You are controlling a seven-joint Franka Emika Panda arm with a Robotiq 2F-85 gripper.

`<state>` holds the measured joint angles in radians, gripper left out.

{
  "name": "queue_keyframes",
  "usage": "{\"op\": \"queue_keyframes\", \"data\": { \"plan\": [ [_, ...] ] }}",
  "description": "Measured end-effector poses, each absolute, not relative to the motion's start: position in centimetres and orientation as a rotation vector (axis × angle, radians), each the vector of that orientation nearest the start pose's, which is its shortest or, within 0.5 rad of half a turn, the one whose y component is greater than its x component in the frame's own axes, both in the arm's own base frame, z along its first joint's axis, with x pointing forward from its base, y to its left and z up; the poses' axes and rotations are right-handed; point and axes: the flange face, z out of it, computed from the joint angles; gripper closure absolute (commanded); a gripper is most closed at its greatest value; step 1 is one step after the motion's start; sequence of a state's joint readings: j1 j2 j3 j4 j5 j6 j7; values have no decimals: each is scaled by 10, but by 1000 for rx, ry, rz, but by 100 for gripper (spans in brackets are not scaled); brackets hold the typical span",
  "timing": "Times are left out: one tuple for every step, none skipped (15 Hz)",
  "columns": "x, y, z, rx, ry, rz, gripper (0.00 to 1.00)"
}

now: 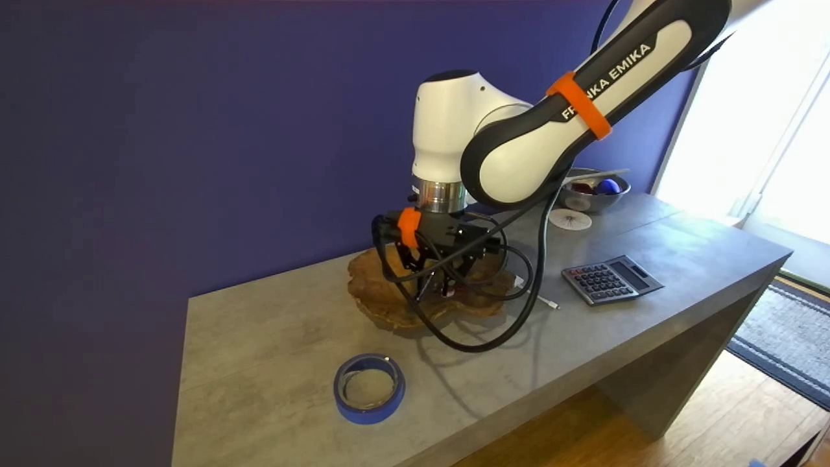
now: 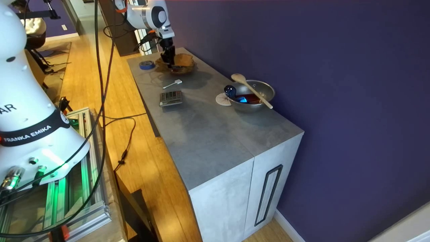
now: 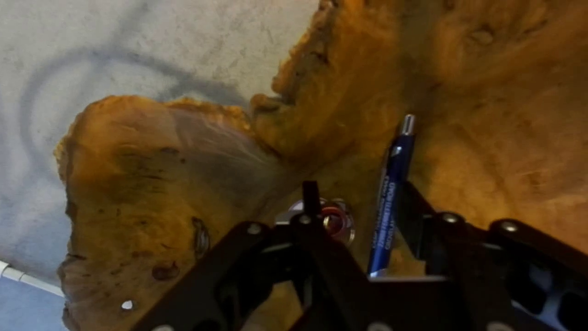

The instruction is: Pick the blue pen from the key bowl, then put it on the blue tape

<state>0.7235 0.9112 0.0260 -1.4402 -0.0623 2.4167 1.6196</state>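
The key bowl [image 1: 366, 279], an irregular orange-brown wooden dish, lies on the grey table and also shows in an exterior view [image 2: 185, 59] and the wrist view [image 3: 138, 184]. The blue pen [image 3: 390, 197] lies in it in the wrist view, silver tip pointing away from my gripper. My gripper [image 3: 360, 195] is open and low over the bowl, with the pen between the fingers, close beside the right finger. I cannot tell if they touch. My gripper also shows in both exterior views [image 1: 438, 285] [image 2: 169, 64]. The blue tape [image 1: 371, 415] [image 2: 146, 66] lies flat on the table near the bowl.
A red and silver round object [image 3: 339, 223] lies in the bowl beside the left finger. A white cable adapter [image 1: 543, 299], a calculator [image 1: 606, 281], a round coaster [image 1: 570, 220] and a metal bowl [image 2: 247, 107] with a wooden spoon [image 2: 252, 89] stand along the table. A purple wall backs it.
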Motion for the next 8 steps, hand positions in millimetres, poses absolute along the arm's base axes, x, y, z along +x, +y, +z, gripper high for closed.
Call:
{"op": "queue_keyframes", "data": {
  "plan": [
    [535, 495, 153, -2811, 1244, -79, 48],
    [536, 499, 158, -2801, 1234, -87, 50],
    [536, 503, 163, -2793, 1224, -93, 54],
    [535, 506, 166, -2789, 1217, -97, 56],
    [535, 508, 167, -2787, 1213, -99, 56],
    [536, 509, 165, -2788, 1212, -99, 61],
    [537, 508, 162, -2789, 1214, -101, 59],
    [538, 507, 158, -2791, 1217, -104, 60]
  ]
}}
